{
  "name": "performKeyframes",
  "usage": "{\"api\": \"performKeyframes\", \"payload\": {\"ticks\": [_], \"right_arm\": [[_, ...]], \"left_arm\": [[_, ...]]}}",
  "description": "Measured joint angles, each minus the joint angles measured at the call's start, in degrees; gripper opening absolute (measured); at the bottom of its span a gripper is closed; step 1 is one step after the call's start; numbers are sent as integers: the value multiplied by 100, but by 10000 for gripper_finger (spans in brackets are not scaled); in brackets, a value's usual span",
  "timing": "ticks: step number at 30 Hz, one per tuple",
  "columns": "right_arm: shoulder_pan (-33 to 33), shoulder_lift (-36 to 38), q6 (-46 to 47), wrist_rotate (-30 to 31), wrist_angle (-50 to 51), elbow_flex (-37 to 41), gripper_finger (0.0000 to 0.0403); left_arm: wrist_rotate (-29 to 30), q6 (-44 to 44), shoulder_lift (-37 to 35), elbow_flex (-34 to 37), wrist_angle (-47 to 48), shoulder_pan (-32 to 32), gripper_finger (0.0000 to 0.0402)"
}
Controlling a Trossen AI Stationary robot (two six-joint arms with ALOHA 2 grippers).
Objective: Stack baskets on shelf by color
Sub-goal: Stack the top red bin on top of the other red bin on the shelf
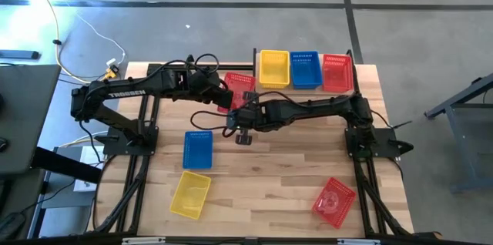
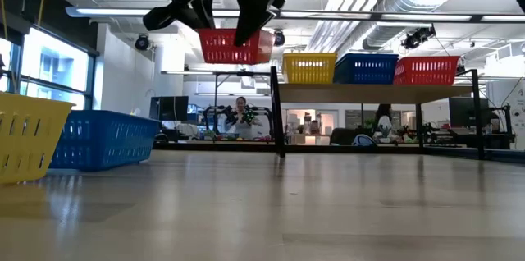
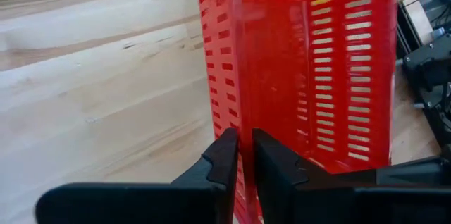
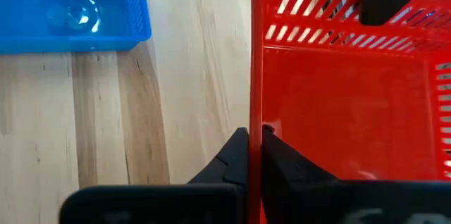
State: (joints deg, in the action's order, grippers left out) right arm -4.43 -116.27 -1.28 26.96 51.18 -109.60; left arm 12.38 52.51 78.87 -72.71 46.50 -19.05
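Note:
A red basket [image 2: 230, 46] hangs in the air between my two arms, left of the shelf [image 2: 369, 93] and about level with the baskets on it. In the high view this red basket [image 1: 239, 87] lies over the table's middle far part. My left gripper [image 3: 245, 164] and my right gripper [image 4: 255, 157] are both shut on its walls. The shelf carries a yellow basket [image 1: 274, 68], a blue basket [image 1: 305, 69] and a red basket [image 1: 337, 72] side by side. My left gripper pinches a wall of the red basket at its rim [image 3: 243, 122], one finger on each side of the wall, slanting down from the table's left. The basket is lifted clear of the table. My right gripper pinches another wall's rim [image 4: 258, 122], one finger outside and one over the basket's inside, slanting down from the right. The basket sits roughly level, with its open top up.
On the table lie a blue basket [image 1: 198, 149], a yellow basket [image 1: 190, 195] at the near left and a red basket [image 1: 333, 201] at the near right. Bare wood lies between them. The shelf's black legs [image 2: 275, 113] stand at the far side.

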Motion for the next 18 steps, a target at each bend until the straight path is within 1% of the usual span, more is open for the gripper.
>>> {"api": "performKeyframes", "payload": {"ticks": [5,12,15,18], "right_arm": [[0,1,265,-108,138,0,1],[-37,39,640,-180,672,2,1],[-86,141,649,-289,981,7,1],[-149,325,586,-362,1202,7,1]], "left_arm": [[7,106,0,-1,-2,-2,59],[5,62,0,-2,-4,-47,108],[-137,-195,-2,0,-7,-166,119],[-342,-320,-2,-2,-17,-304,121]]}}
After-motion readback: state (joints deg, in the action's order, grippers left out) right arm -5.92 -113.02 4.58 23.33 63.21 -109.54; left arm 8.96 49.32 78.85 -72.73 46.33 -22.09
